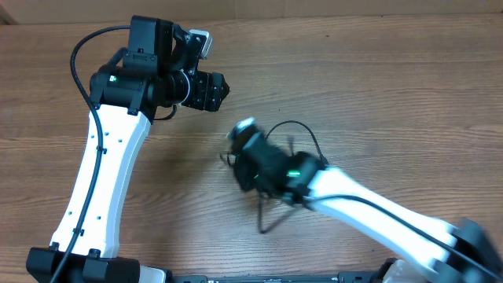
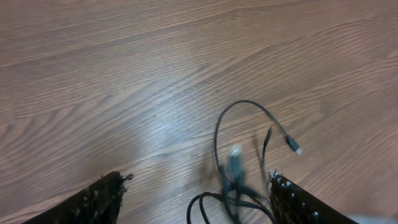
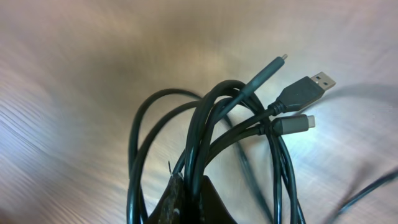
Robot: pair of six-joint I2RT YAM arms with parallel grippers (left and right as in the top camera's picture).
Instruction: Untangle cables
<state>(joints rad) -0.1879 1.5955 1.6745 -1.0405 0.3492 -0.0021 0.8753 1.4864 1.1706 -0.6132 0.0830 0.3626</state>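
The cables (image 3: 205, 130) are a bundle of thin black cords with silvery plug tips. My right gripper (image 3: 194, 190) is shut on the bundle and holds it above the wooden table; the loops and three plug ends stick out past the fingers. In the overhead view the right gripper (image 1: 245, 153) is at the table's middle with cable loops (image 1: 302, 130) around it. My left gripper (image 2: 199, 196) is open and empty, with the cables (image 2: 239, 174) hanging well beyond its fingers. In the overhead view the left gripper (image 1: 212, 88) is up and left of the bundle.
The wooden table (image 1: 377, 71) stretches all round. The left arm's white link (image 1: 98, 181) runs down the left side, the right arm's white link (image 1: 377, 216) crosses the lower right.
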